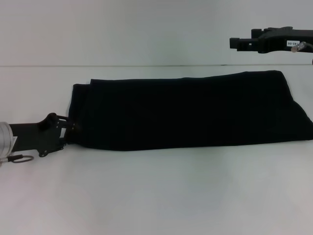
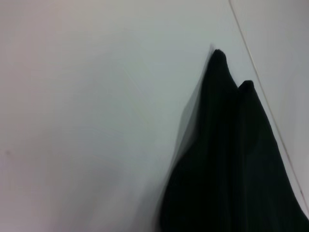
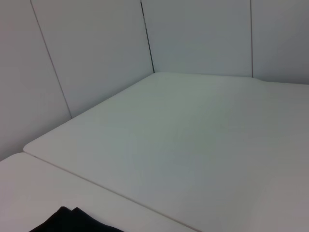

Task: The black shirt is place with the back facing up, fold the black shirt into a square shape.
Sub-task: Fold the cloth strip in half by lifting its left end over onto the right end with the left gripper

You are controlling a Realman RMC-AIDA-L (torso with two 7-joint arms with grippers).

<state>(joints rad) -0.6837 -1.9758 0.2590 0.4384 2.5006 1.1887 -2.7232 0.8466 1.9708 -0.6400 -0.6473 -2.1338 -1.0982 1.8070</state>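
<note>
Shirt fabric, the black shirt (image 1: 190, 110) folded into a long band on the table (image 1: 156, 196); left gripper (image 1: 66, 129) touches its left end, jaw state unclear; right gripper (image 1: 237, 43) hovers far right, jaws open.

Black shirt (image 1: 190, 110): soft matt cloth, plain, no sheen, faint fold lines. Worktop (image 1: 156, 196): smooth white, slight satin look, thin seam btwn panels. Left gripper (image 1: 68, 130): matt black rigid body, silvery metal-looking collar behind. Right gripper (image 1: 234, 43): matt black hard casing w/ small white label.
</note>
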